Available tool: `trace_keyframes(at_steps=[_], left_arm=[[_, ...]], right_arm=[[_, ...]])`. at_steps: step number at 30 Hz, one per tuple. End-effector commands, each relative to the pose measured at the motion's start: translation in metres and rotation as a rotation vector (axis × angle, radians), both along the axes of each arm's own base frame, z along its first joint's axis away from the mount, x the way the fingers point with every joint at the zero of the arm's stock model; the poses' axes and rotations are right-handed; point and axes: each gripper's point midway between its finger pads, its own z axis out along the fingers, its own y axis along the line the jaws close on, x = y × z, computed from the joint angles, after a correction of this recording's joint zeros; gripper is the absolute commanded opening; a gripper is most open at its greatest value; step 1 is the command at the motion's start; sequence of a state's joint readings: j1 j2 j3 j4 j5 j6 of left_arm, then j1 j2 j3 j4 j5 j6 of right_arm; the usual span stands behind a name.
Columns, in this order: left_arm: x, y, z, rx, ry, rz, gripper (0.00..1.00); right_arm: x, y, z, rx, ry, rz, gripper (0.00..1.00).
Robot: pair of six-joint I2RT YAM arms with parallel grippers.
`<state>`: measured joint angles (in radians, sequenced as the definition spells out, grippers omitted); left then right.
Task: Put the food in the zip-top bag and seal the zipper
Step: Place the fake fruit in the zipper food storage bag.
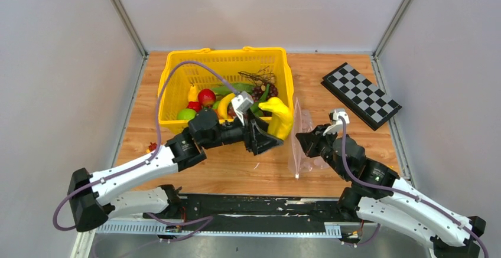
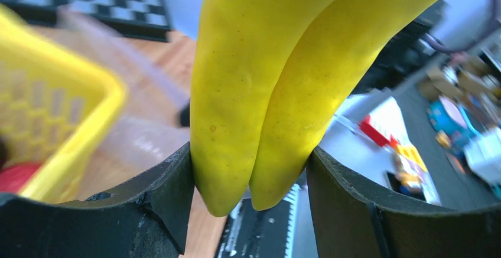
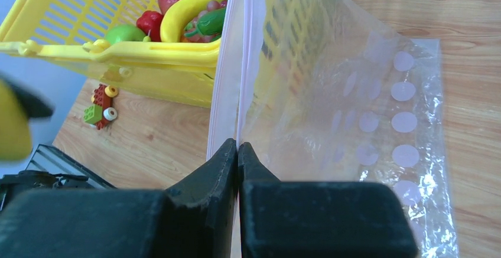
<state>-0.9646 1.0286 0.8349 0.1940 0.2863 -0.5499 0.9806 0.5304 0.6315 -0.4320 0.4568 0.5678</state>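
Note:
My left gripper (image 1: 267, 133) is shut on a yellow toy banana bunch (image 1: 279, 118) and holds it in the air just left of the zip-top bag (image 1: 302, 143); the bananas fill the left wrist view (image 2: 266, 87). My right gripper (image 1: 302, 141) is shut on the bag's upper edge and holds it raised, its mouth toward the bananas. In the right wrist view the fingers (image 3: 227, 169) pinch one pale pink-white zipper strip (image 3: 251, 57) of the clear dotted bag (image 3: 366, 110). More food (image 1: 207, 98), apples, a banana, grapes and greens, lies in the yellow basket (image 1: 224, 57).
A black-and-white checkerboard (image 1: 360, 95) lies at the far right of the wooden table. Small toy bricks (image 3: 100, 109) lie on the table by the basket's near left corner. Grey walls enclose three sides.

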Motion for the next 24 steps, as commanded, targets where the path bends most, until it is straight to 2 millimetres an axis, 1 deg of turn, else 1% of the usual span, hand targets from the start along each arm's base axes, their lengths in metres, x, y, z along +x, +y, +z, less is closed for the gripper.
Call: trace_keyframes(at_steps=[1,3,6,8,12,19,24], left_arm=[[-0.042,-0.027,0.043,-0.128,-0.170,-0.243,0.03],[-0.047,-0.030,0.043,-0.154,-0.194,-0.263,0.03],[-0.042,-0.032,0.044,-0.182,-0.253,-0.230,0.03],[-0.043,-0.038,0.047,-0.188,-0.285,-0.252,0.03],[-0.042,-0.047,0.051,-0.207,-0.323,-0.281,0.03],[-0.043,-0.060,0.050,-0.241,-0.338,-0.323,0.03],[-0.044,-0.065,0.045,-0.251,-0.353,-0.346,0.03]], right_arm=[[-0.003,0.020,0.021,0.058,-0.046,0.086,0.05],[-0.005,0.024,0.027,0.078,-0.067,0.115,0.05],[-0.013,0.033,0.036,0.105,-0.100,0.190,0.05],[-0.019,0.038,0.044,0.125,-0.116,0.235,0.05],[-0.028,0.042,0.049,0.120,-0.113,0.296,0.05],[-0.041,0.039,0.050,0.111,-0.097,0.348,0.04],[-0.050,0.028,0.055,0.128,-0.092,0.351,0.05]])
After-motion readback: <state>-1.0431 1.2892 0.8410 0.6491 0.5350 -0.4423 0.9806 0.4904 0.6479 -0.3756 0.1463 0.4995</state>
